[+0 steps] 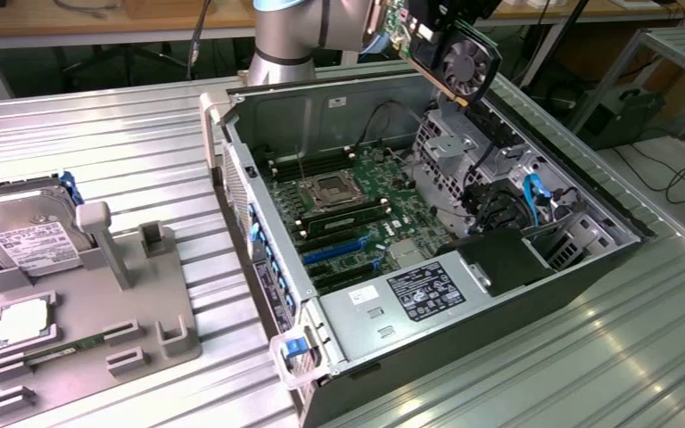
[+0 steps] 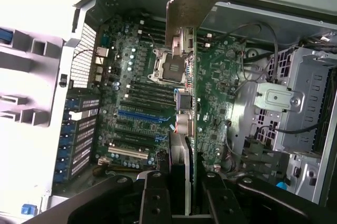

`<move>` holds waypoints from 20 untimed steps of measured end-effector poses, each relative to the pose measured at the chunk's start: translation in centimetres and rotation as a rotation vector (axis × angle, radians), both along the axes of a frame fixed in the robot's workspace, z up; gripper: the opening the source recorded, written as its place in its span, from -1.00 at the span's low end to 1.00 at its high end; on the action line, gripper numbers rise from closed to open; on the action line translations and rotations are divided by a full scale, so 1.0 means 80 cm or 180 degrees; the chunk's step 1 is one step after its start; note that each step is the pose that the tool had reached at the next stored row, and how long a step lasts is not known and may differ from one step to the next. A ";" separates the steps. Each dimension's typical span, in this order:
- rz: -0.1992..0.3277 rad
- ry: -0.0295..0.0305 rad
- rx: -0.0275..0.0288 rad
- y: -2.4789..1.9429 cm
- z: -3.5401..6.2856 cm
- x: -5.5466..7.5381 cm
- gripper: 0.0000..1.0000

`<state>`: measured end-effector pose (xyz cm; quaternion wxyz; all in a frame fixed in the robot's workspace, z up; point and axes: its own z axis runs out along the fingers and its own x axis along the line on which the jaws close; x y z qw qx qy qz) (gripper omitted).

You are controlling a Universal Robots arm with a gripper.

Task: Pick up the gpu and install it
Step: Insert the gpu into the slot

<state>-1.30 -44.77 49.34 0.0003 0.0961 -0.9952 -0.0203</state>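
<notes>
1. In the exterior view the grey robot arm [image 1: 289, 31] is cut off by the frame at twelve o'clock.
2. The gpu [image 1: 462, 62], a thin dark circuit card with a round black fan, hangs tilted in the air over the open black computer case [image 1: 498, 348], at the case's one o'clock. The card's upper end is cut off.
3. In the wrist view the gpu [image 2: 184, 103] is seen edge-on, its pale metal bracket [image 2: 192, 2] at the far end. It hides a strip of the green motherboard [image 2: 131, 92].
4. The hand [image 2: 184, 197] pinches the card's near end, with a black finger [image 2: 152, 200] on each side.
5. The case lies on a ribbed metal desk [image 1: 104, 143].
</notes>
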 end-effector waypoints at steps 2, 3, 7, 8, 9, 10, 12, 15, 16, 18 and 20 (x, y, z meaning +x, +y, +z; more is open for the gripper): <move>0.0018 0.0000 0.0000 -0.0002 0.000 0.000 -0.44; 0.0029 0.0000 0.0000 -0.0003 0.000 0.000 -0.44; 0.0068 0.0000 0.0000 -0.0008 0.000 0.000 -0.44; 0.0077 0.0000 0.0000 -0.0009 0.000 0.000 -0.44; 0.0085 0.0000 0.0000 -0.0010 0.000 0.000 -0.44; 0.0095 0.0000 0.0000 -0.0011 0.000 0.000 -0.44; 0.0115 0.0000 0.0000 -0.0013 0.000 0.000 -0.44; 0.0143 0.0000 0.0000 -0.0015 0.000 0.000 -0.44; 0.0153 0.0000 0.0000 -0.0015 0.000 0.000 -0.44; 0.0172 0.0000 0.0000 -0.0016 0.000 0.000 -0.44; 0.0191 0.0000 0.0000 -0.0017 0.000 0.000 -0.44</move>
